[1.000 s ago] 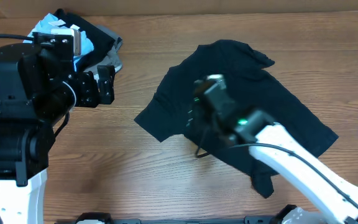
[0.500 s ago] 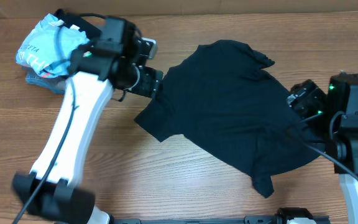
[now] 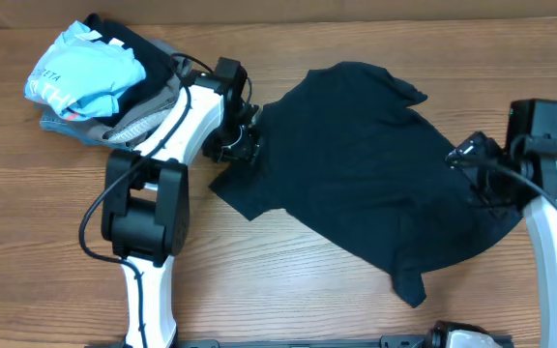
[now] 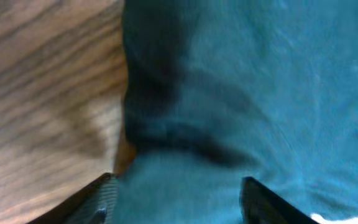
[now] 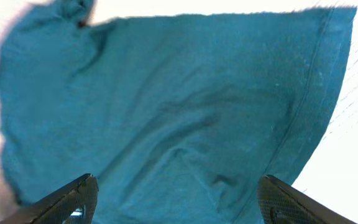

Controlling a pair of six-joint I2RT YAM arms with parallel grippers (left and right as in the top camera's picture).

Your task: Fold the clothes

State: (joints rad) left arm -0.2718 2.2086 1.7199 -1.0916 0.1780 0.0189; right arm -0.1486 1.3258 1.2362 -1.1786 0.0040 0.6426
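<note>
A: Wood first: a brown, grained wooden table fills the overhead view. What lies on it?

B: The largest thing is a dark short-sleeved cotton T-shirt. It is spread unfolded and rumpled over the middle and right of the table, with one sleeve pointing to the left edge and the hem toward the front.

A: And the rest of the clothes?

B: A heap of mixed garments sits in the far left corner, a short way from the T-shirt. On top of it is a light blue crumpled garment over grey and black pieces.

A: Is there any writing?

B: There are white letters on the blue cloth. "ETA" seems readable, but the rest is folded away.

A: What about the grippers?

B: The left gripper is at the T-shirt's left sleeve, by the cloth's edge where it meets the wood. Its fingers are spread wide with fabric lying under them, not pinched. The right gripper hangs over the right side of the T-shirt, near its stitched hem. Its fingers are also spread wide and grip nothing.
</note>
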